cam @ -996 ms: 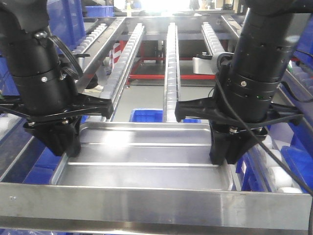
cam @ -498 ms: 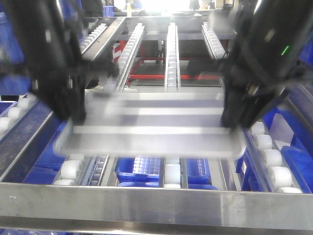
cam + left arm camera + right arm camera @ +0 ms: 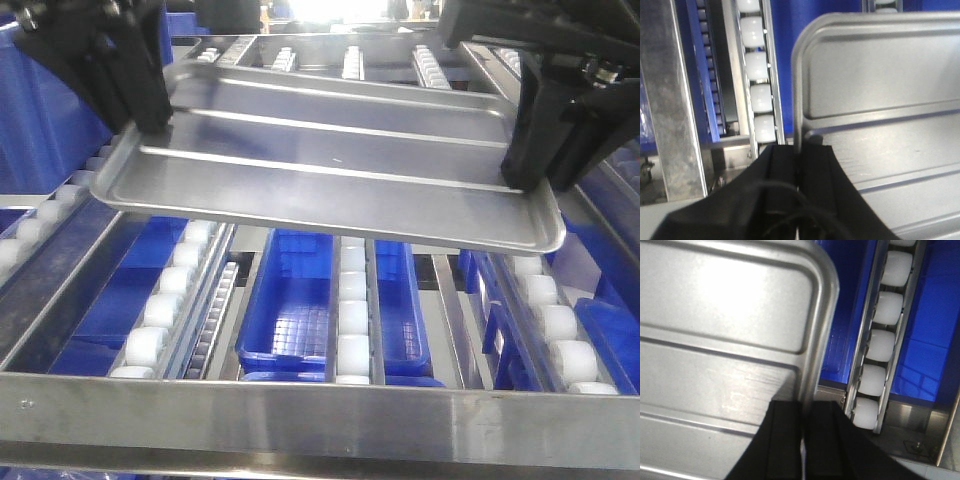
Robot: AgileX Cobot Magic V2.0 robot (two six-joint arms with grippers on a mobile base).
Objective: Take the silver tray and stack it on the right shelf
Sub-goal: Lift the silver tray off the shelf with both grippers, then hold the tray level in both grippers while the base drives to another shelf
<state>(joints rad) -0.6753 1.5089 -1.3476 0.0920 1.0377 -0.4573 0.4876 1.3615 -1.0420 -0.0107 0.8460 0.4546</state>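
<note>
The silver tray, shiny with two long ridges, hangs in the air above the roller rack, sloping slightly down to the right. My left gripper is shut on its left rim. In the left wrist view the black fingers pinch the upright rim of the tray. My right gripper is shut on the right rim. The right wrist view shows its fingers clamped on the edge of the tray. The tray touches nothing else.
Blue bins sit below the rack's lanes of white rollers. A grey side rail with small rollers runs along the left. A farther roller rack stands behind. Roller lanes pass beside each gripper.
A second ago the tray lay low on the rack. Both arms have since lifted it up, and the blue bins and rollers beneath now show.
</note>
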